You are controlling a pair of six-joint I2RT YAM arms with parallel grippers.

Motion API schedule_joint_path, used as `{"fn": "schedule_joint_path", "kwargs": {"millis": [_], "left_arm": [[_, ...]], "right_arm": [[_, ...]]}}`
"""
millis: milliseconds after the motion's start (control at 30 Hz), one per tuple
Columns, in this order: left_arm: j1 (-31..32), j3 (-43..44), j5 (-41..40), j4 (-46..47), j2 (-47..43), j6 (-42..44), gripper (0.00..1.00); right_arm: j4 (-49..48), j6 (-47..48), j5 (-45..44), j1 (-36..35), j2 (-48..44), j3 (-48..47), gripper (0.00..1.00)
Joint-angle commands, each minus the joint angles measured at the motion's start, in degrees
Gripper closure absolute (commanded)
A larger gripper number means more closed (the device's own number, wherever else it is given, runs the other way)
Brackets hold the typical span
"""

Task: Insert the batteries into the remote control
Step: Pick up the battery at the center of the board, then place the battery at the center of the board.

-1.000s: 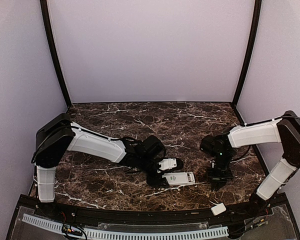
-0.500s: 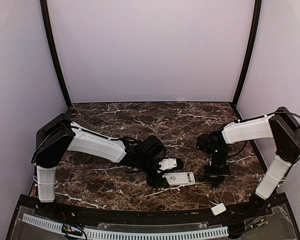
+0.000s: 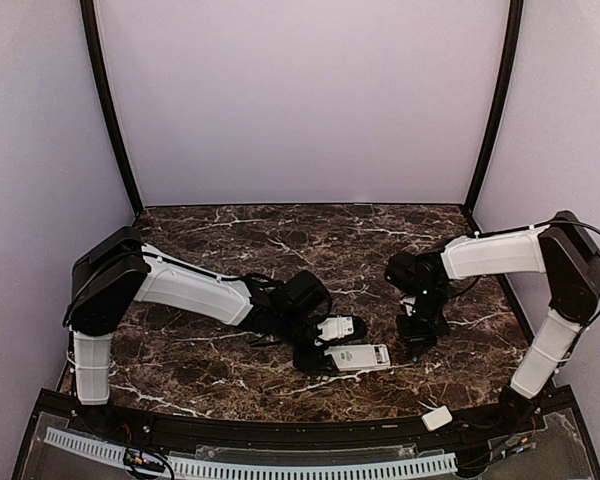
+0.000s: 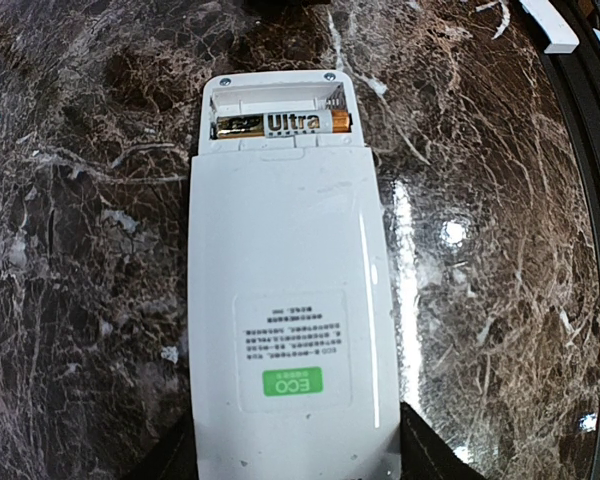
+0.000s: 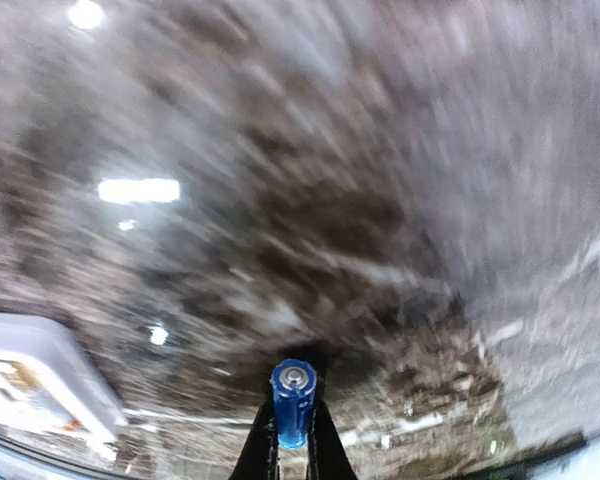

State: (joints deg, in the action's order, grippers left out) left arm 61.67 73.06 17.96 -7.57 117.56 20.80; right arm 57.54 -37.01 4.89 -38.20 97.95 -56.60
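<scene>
- Gripping the remote [image 4: 280, 280] by its near end, the left claw [image 4: 295, 438] is clenched, a dark finger pressed against each long side.
- The remote lies flat with its back face up, low at the middle of the dark marble counter [image 3: 280, 240]. Whether it rests on the counter or hangs just above it cannot be told.
- At the remote's far end the compartment is uncovered. One loaded battery [image 4: 280, 123], gold and black and marked "Ultra", lies across the nearer slot; the slot beyond it looks empty.
- The right claw [image 5: 293, 432] is clenched on a blue battery [image 5: 293, 385], which stands up out of the fingertips with its metal end cap toward the wrist camera.
- From above, the right claw hangs near the remote's open end, just to its right and not touching it.
- The right wrist view is badly smeared; the remote shows only as a pale shape at the lower left.
- A small white cover [image 3: 437, 418] lies at the near edge, by the right arm's base, well apart from the remote.
- Judged from this, the task is about half done: one cell is seated, and the second is in hand but not yet in its slot.
</scene>
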Motion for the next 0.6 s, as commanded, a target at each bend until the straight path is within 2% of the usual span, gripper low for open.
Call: {"fn": "schedule_joint_path", "kwargs": {"millis": [0,200,333,467,567], "left_arm": [[0.3,-2.3,-0.8,-9.9,5.4,-1.2,0.84],[0.2,-2.2,-0.8,-10.0,5.6,-1.1,0.83],[0.2,-2.1,-0.8,-10.1,5.6,-1.1,0.78],[0.3,-2.0,-0.8,-10.2,5.7,-1.1,0.73],[0.3,-1.9,-0.8,-10.5,5.7,-1.1,0.65]], "right_arm": [[-7.7,5.3,-1.5,0.4,-5.1,-2.0,1.0],[-11.5,8.8,2.6,0.4,-9.5,-2.4,1.0],[-12.4,8.5,3.8,0.4,-10.1,-3.3,1.0],[-8.9,5.4,0.5,1.2,-8.3,-5.3,1.0],[-5.2,2.9,-1.6,4.5,-5.6,-7.1,1.0]]}}
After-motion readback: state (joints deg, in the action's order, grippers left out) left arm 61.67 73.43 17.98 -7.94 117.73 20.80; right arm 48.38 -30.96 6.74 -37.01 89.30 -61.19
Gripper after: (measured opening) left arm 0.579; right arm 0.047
